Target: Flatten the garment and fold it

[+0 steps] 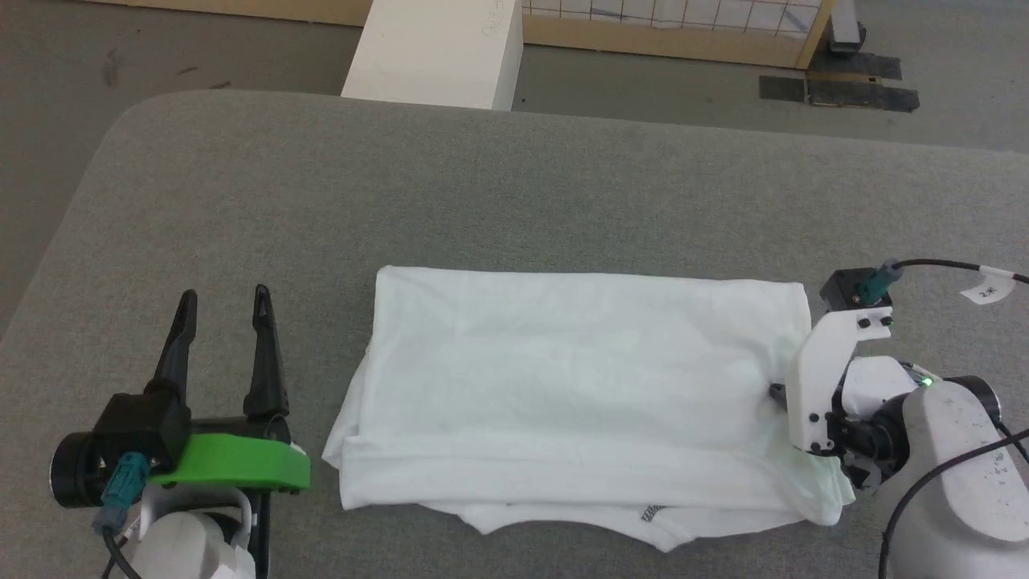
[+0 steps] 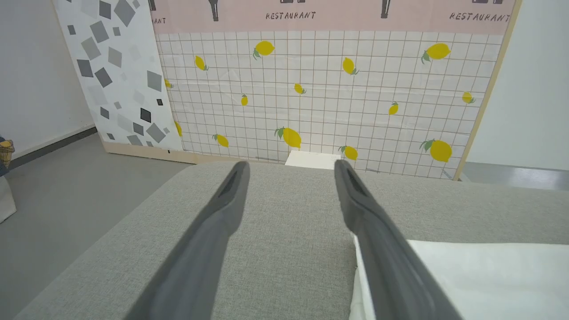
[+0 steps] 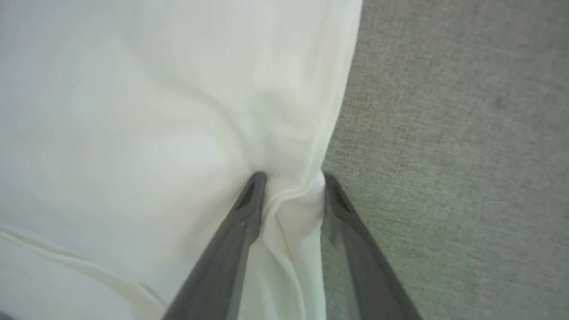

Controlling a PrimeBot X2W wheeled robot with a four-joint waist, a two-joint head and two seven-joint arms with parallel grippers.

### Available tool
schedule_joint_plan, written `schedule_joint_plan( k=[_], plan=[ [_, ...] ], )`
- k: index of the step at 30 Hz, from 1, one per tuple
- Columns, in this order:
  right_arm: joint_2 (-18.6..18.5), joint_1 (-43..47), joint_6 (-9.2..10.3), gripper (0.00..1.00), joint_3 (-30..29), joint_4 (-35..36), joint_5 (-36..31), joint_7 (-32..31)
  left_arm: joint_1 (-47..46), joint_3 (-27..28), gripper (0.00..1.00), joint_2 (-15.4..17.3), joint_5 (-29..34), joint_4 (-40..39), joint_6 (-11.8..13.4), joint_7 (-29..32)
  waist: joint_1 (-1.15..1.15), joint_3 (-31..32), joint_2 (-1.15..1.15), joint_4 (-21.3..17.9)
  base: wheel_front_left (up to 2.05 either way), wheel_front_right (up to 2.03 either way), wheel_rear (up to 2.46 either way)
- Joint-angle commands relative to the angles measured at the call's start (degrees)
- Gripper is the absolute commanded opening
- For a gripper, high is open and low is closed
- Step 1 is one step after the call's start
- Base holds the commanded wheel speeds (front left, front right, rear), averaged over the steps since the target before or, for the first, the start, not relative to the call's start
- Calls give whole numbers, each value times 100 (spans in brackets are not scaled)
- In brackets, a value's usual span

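Treat the thin white soft fabric garment (image 1: 579, 378) as light, limp and thin: no stiffness, so expect sagging and creasing wherever unsupported. Expect drag rather than slide on the grey cloth-covered surface (image 1: 482, 185); lift before shifting. Not fragile. Take hold at an edge or corner, pinching all stacked layers together; avoid a single-layer pinch, likely to peel the stack apart

Find it lying flat on the surface between the two pincers. Looks like a rough rectangle of stacked layers, top face fairly smooth with faint creases, lower layers poking out along the near edge, with a short run of dark zigzag stitching (image 1: 653, 511) there

Note the left pincer (image 1: 225, 296) spread wide and empty, near the left edge. Note the right pincer (image 3: 293, 178) set either side of a gathered fold at the right edge, touching cloth; cannot tell whether clamped firm
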State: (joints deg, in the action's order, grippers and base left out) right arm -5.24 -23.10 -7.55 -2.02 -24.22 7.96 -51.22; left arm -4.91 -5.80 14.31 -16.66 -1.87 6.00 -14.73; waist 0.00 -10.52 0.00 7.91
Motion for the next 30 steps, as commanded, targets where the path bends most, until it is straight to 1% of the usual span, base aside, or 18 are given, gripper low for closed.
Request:
schedule_joint_plan(
  k=[1, 5, 8, 11, 14, 16, 18, 20, 25, 27, 30],
  plan=[
    [30, 230, 6, 0, -47, -229, 142, -2, 36, 72, 100, -60, 60, 29, -64, -27, 0, 83, 0, -40, 0, 0, 0],
    [-302, 332, 6, 0, -443, -59, 228, -9, 119, 234, 100, -190, 173, 51, -179, -27, 0, 175, 0, -111, 0, 0, 0],
    [-631, 399, 6, 0, -763, 124, 88, -84, 195, 341, 100, -282, 225, 46, -247, -27, 0, 218, 0, -168, 0, 0, 0],
    [-882, 451, 6, 0, -1124, 320, -108, -201, 266, 423, 100, -368, 296, 32, -308, -27, 0, 254, 0, -207, 0, 0, 0],
    [-1024, 480, 6, 0, -1350, 487, -296, -343, 307, 487, 100, -437, 346, 31, -371, -27, 0, 272, 0, -231, 0, 0, 0],
    [-1076, 502, 6, 0, -1375, 639, -374, -437, 321, 523, 100, -478, 375, 50, -421, -27, 0, 308, 0, -234, 0, 0, 0],
    [-1096, 529, 6, 0, -1278, 873, -301, -545, 343, 539, 100, -529, 413, 60, -461, -27, 0, 344, 0, -227, 0, 0, 0],
    [-1150, 576, 6, 0, -1028, 1222, -175, -684, 378, 572, 100, -570, 442, 81, -492, -27, 0, 409, 0, -236, 0, 0, 0],
    [-1276, 746, 6, 0, -225, 2342, 473, -1264, 461, 627, 100, -664, 504, 105, -570, -27, 0, 548, 0, -221, 0, 0, 0],
    [-1244, 792, 6, 0, 33, 2724, 764, -1501, 479, 646, 100, -707, 514, 119, -601, -27, 0, 592, 0, -206, 0, 0, 0],
    [-1200, 766, 6, 0, 425, 3089, 1002, -1654, 497, 651, 100, -760, 548, 133, -641, -27, 0, 616, 0, -176, 0, 0, 0]
  ],
)
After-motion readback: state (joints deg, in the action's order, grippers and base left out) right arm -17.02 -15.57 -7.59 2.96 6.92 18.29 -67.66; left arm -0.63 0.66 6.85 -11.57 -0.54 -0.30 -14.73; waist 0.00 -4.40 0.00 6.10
